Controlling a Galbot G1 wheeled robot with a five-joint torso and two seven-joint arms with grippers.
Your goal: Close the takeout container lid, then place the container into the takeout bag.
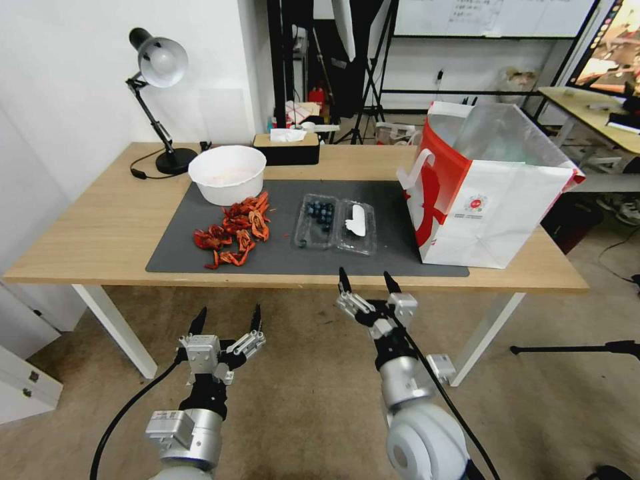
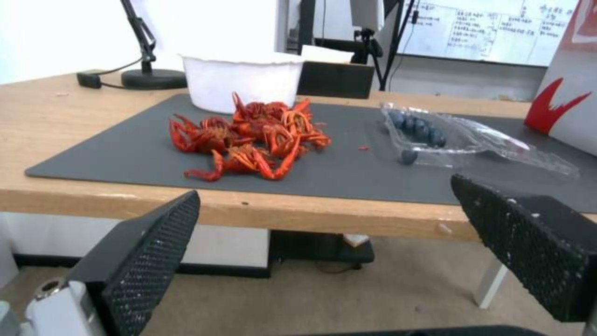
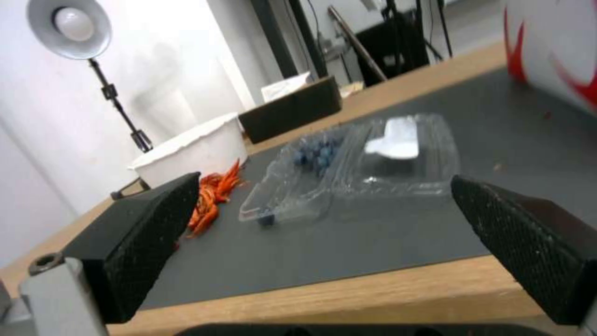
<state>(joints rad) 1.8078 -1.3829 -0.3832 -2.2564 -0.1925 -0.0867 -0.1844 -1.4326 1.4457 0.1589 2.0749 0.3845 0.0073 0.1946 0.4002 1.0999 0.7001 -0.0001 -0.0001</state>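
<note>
While takeout container (image 1: 335, 225) lies open | right claw (image 1: 366, 280) spread, empty

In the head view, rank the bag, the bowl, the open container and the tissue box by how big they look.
1. bag, by far the largest.
2. container, lying open, and bowl: too alike to rank.
3. tissue box, smallest, though it sits farthest back, which shrinks it.

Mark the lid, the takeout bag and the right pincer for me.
lid (image 1: 357, 228): head view, on the clear half beside its white label.
takeout bag (image 1: 497, 213): head view, on the white front panel.
right pincer (image 1: 365, 281): head view, midway between its fingertips.
</note>
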